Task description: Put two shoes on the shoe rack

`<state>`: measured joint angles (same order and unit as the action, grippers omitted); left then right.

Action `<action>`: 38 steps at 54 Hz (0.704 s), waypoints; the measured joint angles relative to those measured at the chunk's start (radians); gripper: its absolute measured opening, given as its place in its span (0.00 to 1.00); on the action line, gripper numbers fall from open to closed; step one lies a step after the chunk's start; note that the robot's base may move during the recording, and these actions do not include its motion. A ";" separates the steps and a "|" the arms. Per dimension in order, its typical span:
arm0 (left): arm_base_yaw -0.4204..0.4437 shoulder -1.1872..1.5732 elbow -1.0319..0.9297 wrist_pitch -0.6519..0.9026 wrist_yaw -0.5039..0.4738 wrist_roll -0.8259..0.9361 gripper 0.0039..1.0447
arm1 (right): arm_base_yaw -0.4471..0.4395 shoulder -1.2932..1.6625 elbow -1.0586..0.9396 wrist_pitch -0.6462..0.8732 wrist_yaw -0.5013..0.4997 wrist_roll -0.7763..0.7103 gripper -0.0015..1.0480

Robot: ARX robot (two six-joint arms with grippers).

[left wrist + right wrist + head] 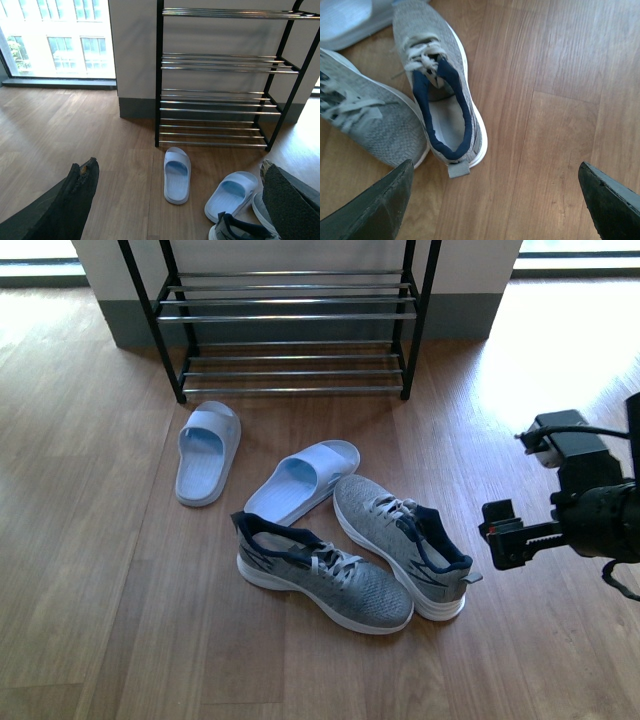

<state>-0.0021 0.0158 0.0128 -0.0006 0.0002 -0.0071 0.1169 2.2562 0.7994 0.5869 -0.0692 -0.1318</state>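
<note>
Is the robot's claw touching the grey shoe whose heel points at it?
Apart. The right wrist view shows bare floor between the sneaker heel and both fingers of the open right claw.

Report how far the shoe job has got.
Done: nothing. The shoe rack holds no shoes on the shelves in view. In hand: the right tool is open near the heel of one grey sneaker, not gripping it. The left tool is open and empty. Left: that sneaker, the second sneaker and the blue slides all lie on the floor.
</note>
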 joint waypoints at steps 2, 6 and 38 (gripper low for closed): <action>0.000 0.000 0.000 0.000 0.000 0.000 0.91 | 0.003 0.047 0.037 -0.009 0.004 -0.009 0.91; 0.000 0.000 0.000 0.000 0.000 0.000 0.91 | 0.011 0.146 0.131 -0.060 0.003 -0.031 0.91; 0.000 0.000 0.000 0.000 0.000 0.000 0.91 | 0.022 0.412 0.480 -0.271 -0.029 -0.069 0.91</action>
<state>-0.0021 0.0158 0.0128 -0.0002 0.0002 -0.0071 0.1390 2.6682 1.2789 0.3161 -0.0986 -0.2012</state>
